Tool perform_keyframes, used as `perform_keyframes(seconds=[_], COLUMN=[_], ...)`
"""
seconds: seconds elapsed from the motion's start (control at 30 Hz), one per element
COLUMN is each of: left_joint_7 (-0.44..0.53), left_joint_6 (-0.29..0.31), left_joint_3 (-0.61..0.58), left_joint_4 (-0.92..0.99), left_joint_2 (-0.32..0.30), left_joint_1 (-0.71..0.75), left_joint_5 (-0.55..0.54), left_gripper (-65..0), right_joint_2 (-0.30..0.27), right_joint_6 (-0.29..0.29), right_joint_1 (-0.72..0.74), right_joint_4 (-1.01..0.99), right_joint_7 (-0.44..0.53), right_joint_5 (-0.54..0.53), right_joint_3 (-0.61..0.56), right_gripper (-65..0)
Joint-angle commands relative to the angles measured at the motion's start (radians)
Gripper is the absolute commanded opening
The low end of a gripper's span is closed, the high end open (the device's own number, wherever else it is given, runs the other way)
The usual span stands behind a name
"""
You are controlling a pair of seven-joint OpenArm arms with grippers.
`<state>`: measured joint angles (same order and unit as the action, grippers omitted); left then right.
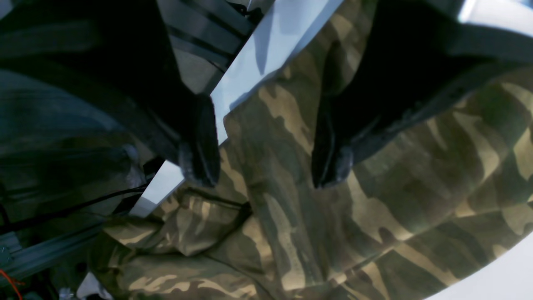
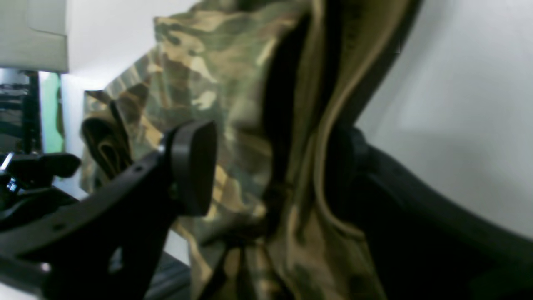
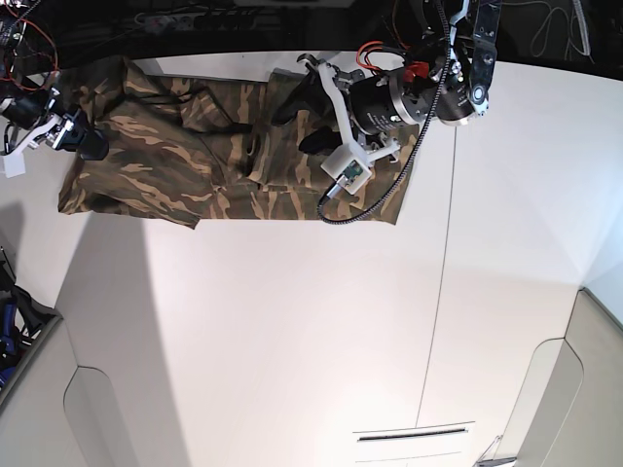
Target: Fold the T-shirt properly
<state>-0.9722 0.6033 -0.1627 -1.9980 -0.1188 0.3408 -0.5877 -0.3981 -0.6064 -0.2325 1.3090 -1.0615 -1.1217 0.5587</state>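
The camouflage T-shirt (image 3: 195, 165) lies spread along the far edge of the white table (image 3: 292, 331), with creases and a folded bump near its middle. My left gripper (image 3: 302, 122) hovers over the shirt's middle right part. In the left wrist view it (image 1: 265, 180) is open, both dark fingertips well above the cloth (image 1: 374, 187). My right gripper (image 3: 92, 144) is at the shirt's left edge. In the right wrist view it (image 2: 270, 166) is open, with a fold and hem of the shirt (image 2: 233, 104) lying between its pad (image 2: 193, 166) and the other finger.
Cables and dark equipment (image 3: 195, 19) run behind the table's far edge. A metal frame rail (image 1: 41, 250) shows beyond the table edge in the left wrist view. A seam (image 3: 443, 292) crosses the table on the right.
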Motion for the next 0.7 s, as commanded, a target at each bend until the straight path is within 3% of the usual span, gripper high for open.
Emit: perform_keyframes(seconds=[0.0, 0.13, 0.37, 0.67], left_joint_7=[0.018, 0.018, 0.042, 0.024], left_joint_6=[0.002, 0.002, 0.002, 0.002], left_joint_3=[0.0, 0.0, 0.0, 0.0], left_joint_4=[-0.016, -0.016, -0.018, -0.094], left_joint_2=[0.0, 0.0, 0.0, 0.0], left_joint_1=[-0.003, -0.003, -0.003, -0.003], left_joint_5=[-0.021, -0.021, -0.027, -0.08], left_gripper=[-26.8, -26.8, -26.8, -26.8], right_joint_2=[-0.002, 0.027, 0.032, 0.005], right_joint_6=[0.0, -0.001, 0.001, 0.001], right_joint_1=[0.005, 0.011, 0.014, 0.065], right_joint_4=[0.009, 0.009, 0.009, 0.01], right_joint_7=[-0.008, -0.007, 0.098, 0.1], right_joint_5=[0.006, 0.008, 0.138, 0.179], right_joint_3=[0.002, 0.002, 0.005, 0.139], right_gripper=[-25.4, -27.4, -65.0, -65.0])
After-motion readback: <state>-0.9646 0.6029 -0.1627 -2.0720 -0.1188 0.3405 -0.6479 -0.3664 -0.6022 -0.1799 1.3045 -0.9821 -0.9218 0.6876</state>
